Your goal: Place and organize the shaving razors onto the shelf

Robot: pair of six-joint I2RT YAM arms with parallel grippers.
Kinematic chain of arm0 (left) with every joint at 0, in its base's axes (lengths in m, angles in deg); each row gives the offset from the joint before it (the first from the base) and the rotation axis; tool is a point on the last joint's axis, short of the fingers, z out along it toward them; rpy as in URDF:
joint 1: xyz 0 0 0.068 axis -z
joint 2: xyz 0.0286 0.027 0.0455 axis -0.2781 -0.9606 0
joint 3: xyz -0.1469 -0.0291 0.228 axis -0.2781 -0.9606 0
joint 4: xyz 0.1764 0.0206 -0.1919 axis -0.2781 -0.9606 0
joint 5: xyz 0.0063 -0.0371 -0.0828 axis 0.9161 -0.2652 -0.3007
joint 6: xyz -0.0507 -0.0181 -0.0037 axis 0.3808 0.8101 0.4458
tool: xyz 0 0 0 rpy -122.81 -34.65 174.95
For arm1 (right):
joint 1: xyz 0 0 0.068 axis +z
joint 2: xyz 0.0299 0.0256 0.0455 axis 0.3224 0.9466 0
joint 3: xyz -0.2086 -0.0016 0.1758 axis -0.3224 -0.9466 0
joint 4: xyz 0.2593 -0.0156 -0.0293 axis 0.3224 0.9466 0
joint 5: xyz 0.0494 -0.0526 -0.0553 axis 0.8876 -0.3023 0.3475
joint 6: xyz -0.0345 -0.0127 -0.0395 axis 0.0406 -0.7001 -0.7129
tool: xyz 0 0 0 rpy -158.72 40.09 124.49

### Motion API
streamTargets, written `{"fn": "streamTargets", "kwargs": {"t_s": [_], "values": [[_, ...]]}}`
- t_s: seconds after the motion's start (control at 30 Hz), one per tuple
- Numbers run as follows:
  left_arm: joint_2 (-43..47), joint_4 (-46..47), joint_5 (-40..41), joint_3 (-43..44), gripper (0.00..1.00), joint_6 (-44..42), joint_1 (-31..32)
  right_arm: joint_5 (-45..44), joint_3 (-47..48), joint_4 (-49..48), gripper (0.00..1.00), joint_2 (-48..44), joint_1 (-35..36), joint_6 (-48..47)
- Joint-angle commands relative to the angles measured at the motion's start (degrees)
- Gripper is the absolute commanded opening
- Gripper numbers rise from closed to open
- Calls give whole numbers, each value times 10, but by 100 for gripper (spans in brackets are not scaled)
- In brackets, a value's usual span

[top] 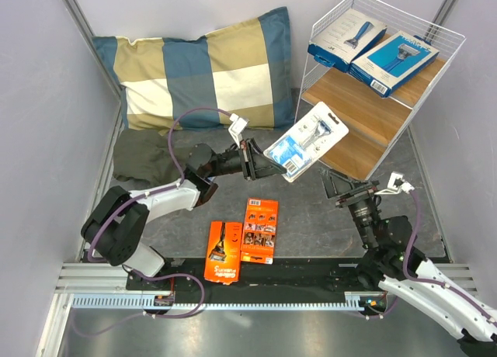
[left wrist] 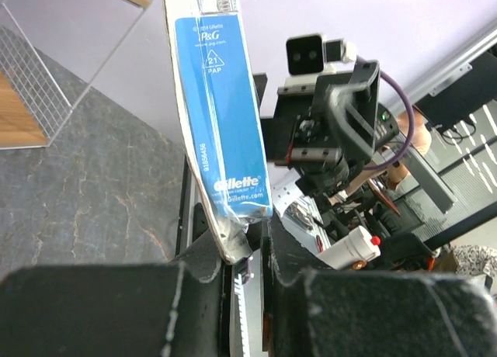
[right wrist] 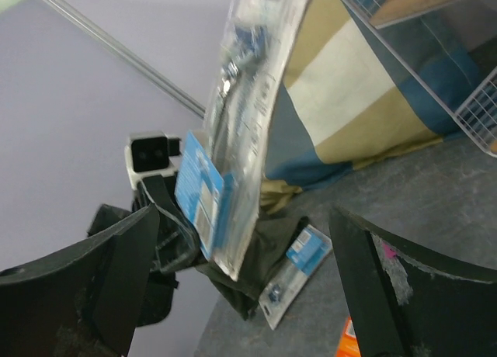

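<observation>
My left gripper is shut on the lower edge of a clear blister razor pack and holds it in the air in front of the shelf. The left wrist view shows the pack pinched between the fingers. My right gripper is open and empty, just right of the pack, facing it. Two blue razor boxes lie on the top board. Two orange cards lie on the mat near the arm bases. A second blister pack lies on the mat by a dark cloth.
A blue-and-tan checked pillow leans at the back, left of the shelf. A dark green cloth lies in front of it beside the left arm. Grey walls close in on both sides.
</observation>
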Motion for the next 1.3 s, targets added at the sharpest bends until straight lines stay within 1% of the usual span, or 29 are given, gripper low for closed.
{"fn": "streamTargets", "kwargs": {"t_s": [0.0, 0.23, 0.37, 0.4, 0.47, 0.53, 0.8, 0.93, 1.03, 1.1, 1.27], "values": [[-11, -29, -4, 61, 2, -6, -8, 9, 15, 88, 98, -8, 0, 1], [-68, -129, -10, 164, 2, -13, -8, 18, 7, 145, 98, -31, 0, 5], [-116, -173, -12, 240, 2, -13, -9, 18, 1, 163, 98, -57, 0, 10], [-125, -200, -12, 255, 2, -13, -9, 15, -1, 163, 98, -61, 0, 11], [-144, -217, -15, 297, 2, -12, -9, 12, -3, 195, 98, -69, 0, 20], [-174, -227, -18, 336, 2, -3, -9, -2, -2, 222, 98, -71, 0, 36], [-264, -245, -18, 452, 2, 49, -10, -4, -7, 257, 98, -85, 0, 53], [-317, -266, -17, 534, 2, 81, -11, -4, -7, 277, 98, -94, 0, 61], [-344, -274, -20, 581, 2, 89, -12, -12, -3, 305, 98, -96, -1, 76], [-352, -281, -13, 595, 2, 89, -12, -19, 0, 319, 98, -96, 1, 81], [-376, -309, -6, 647, 2, 88, -12, -24, 3, 330, 98, -94, 0, 85]]}}
